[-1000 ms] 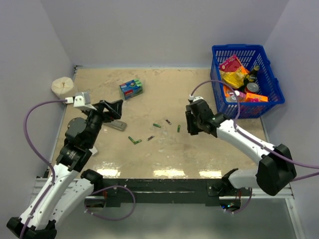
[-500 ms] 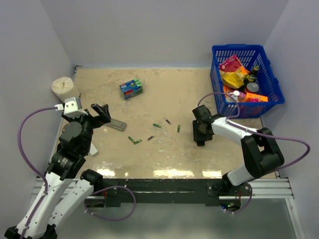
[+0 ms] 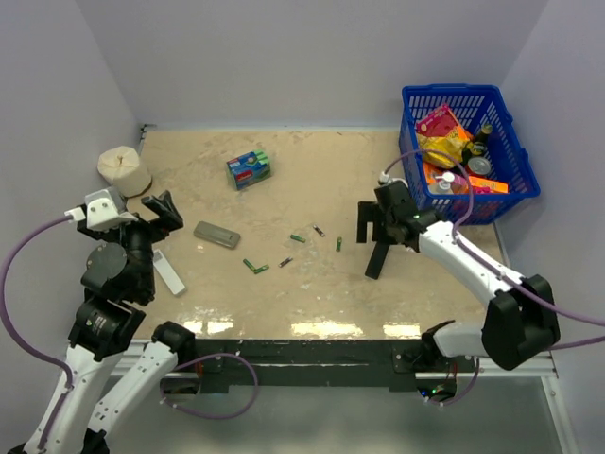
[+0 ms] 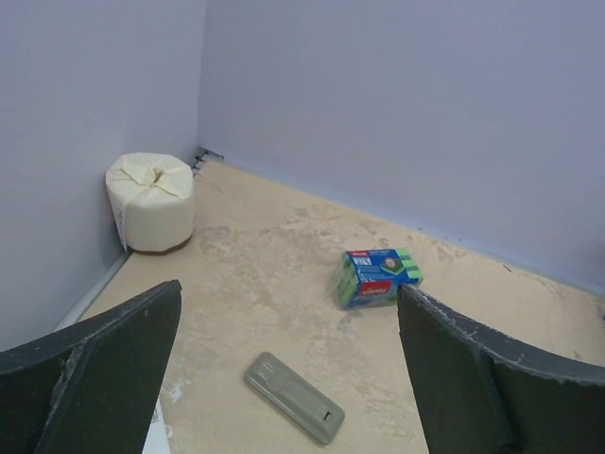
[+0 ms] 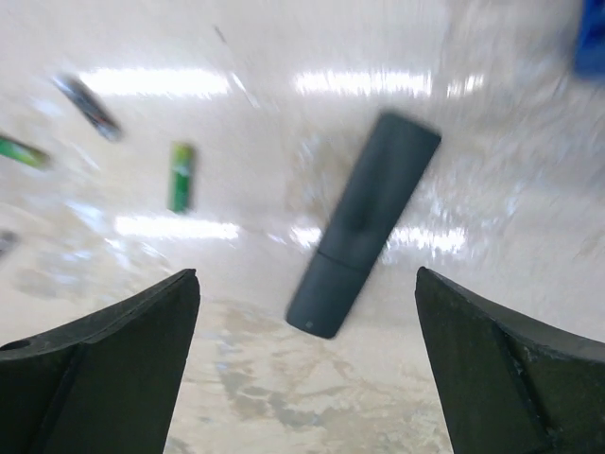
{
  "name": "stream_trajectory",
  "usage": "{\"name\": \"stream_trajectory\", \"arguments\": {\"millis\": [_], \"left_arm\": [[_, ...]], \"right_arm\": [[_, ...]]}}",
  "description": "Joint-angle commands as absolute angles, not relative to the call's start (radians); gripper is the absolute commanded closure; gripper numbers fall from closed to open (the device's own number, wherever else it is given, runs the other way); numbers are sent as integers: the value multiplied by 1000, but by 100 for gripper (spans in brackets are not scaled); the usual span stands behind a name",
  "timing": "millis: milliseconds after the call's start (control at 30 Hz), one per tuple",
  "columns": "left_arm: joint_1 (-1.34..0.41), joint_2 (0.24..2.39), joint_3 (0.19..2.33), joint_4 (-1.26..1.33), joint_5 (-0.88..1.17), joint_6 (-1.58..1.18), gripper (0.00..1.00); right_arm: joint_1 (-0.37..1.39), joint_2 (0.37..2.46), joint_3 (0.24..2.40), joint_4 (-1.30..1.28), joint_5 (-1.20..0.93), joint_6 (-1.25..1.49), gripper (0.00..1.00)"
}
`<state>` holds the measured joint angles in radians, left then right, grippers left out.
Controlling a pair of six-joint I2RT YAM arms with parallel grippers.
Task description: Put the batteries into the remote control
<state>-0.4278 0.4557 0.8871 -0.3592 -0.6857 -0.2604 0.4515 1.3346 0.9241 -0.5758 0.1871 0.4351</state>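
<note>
Standing by the table, I see the left arm folded close over the left side, elbow tucked above its base and wrist lifted, so the left gripper points out toward the far wall. Its two dark fingers are spread wide with nothing between them. Ahead of it on the sandy tabletop lie a flat grey plastic remote, a blue-green rectangular packet and, in the far left corner, a cream paper roll. A slim white remote lies just beside this arm. The right arm stretches from its base at the near right corner diagonally inward, forearm long and low, wrist bent down over the middle-right of the table. The right gripper hangs there with its jaws spread wide and holds nothing. The slim black bar-shaped remote control lies flat on the table beneath it, angled, and looks clear of both fingers, though the wrist view is blurred. The small slim cylindrical batteries, green and darker ones, lie scattered loose on the table to the left of the remote control, between the two arms. A blue plastic basket of packets and bottles stands at the far right.
</note>
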Motion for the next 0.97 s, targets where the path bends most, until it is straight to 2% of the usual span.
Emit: {"name": "stream_trajectory", "arguments": {"millis": [0, 233, 433, 933], "left_arm": [[-426, 442, 931, -311, -733, -193, 0], [-428, 410, 966, -259, -796, -149, 0], [-428, 367, 985, -177, -838, -84, 0], [-428, 362, 965, -132, -834, -118, 0]], "right_arm": [[448, 1200, 1103, -574, 279, 423, 2], [448, 873, 1144, -439, 521, 351, 2], [448, 654, 1129, -273, 594, 174, 2], [449, 589, 1137, -201, 670, 71, 2]]}}
